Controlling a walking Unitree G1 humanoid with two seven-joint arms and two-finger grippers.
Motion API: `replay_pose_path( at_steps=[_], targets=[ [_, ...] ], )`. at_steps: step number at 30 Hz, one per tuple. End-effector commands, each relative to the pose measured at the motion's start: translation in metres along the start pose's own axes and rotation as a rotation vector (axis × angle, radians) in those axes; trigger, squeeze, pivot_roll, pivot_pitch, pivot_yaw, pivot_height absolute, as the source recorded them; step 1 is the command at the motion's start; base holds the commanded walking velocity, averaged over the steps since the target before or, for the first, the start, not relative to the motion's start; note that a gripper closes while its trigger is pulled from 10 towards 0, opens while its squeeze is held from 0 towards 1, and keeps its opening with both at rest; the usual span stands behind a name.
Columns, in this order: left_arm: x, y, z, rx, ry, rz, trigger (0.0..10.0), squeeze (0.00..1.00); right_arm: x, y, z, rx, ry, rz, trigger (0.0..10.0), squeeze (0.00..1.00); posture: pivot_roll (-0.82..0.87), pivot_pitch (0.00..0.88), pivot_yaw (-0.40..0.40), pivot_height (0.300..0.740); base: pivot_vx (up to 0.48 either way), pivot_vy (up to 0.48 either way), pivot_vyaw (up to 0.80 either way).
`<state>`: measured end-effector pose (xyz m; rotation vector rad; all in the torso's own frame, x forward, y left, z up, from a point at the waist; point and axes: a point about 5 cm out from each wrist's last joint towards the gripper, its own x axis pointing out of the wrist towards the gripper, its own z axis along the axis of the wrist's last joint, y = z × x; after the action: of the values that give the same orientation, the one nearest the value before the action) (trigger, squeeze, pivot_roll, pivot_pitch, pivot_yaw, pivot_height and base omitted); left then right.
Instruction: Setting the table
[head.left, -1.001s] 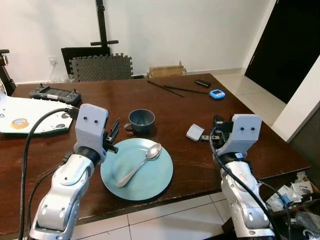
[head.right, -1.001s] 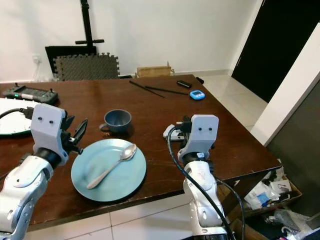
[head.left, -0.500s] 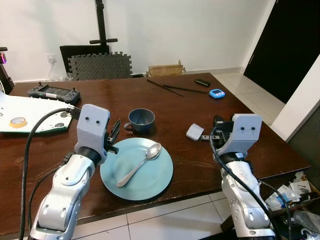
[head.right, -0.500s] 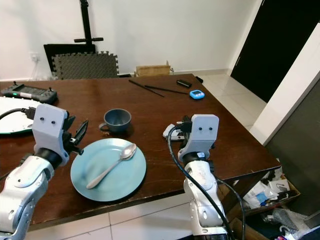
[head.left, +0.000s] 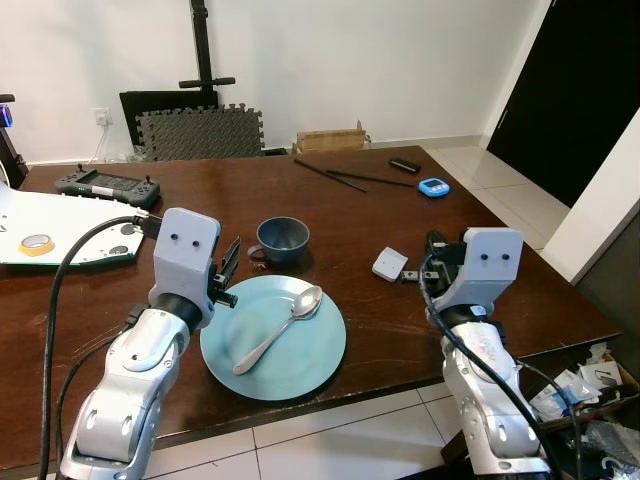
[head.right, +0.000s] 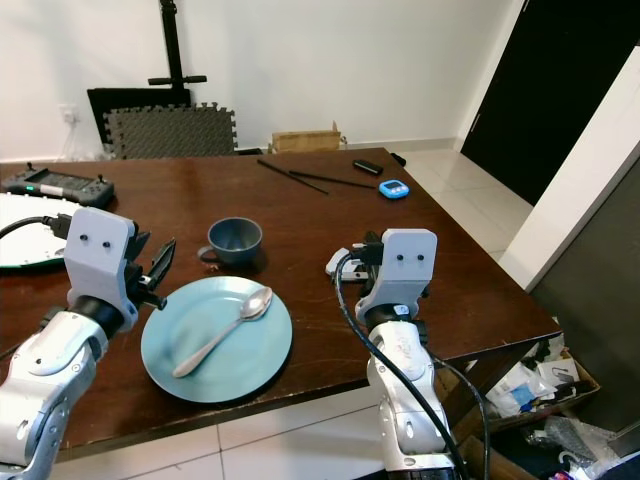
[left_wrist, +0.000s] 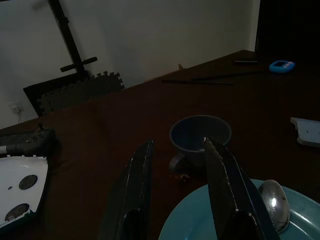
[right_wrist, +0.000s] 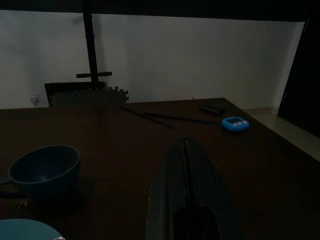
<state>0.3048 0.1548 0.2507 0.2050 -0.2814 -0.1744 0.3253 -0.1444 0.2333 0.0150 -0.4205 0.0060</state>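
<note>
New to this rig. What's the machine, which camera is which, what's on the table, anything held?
It is a humanoid robot with two silver arms, setting a table. Two pictures come from its head, looking down; two come from its wrists, looking along the fingers. On the brown table lie a teal plate with a spoon on it, a blue cup behind it, chopsticks and a blue timer. The left gripper is open beside the plate, holding nothing; the right gripper is shut and empty.
</note>
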Motion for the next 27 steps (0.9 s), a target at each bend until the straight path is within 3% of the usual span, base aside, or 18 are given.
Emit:
replay_pose_path(
  at_steps=[1, 27],
  targets=[
    [-0.0035, -0.0012, -0.0016, 0.004, 0.011, 0.001, 10.0, 0.00, -0.0008, -0.0016, -0.0016, 0.005, 0.012, -0.007, 10.0, 0.00, 0.10, 0.101, -0.022, 0.740, 0.000, 0.000, 0.00],
    [-0.0028, 0.0004, -0.0004, 0.011, 0.010, 0.003, 10.0, 0.00, 0.0024, 0.0007, 0.0010, 0.018, 0.004, -0.007, 10.0, 0.00, 0.11, 0.107, -0.020, 0.740, 0.000, 0.000, 0.00]
  ],
)
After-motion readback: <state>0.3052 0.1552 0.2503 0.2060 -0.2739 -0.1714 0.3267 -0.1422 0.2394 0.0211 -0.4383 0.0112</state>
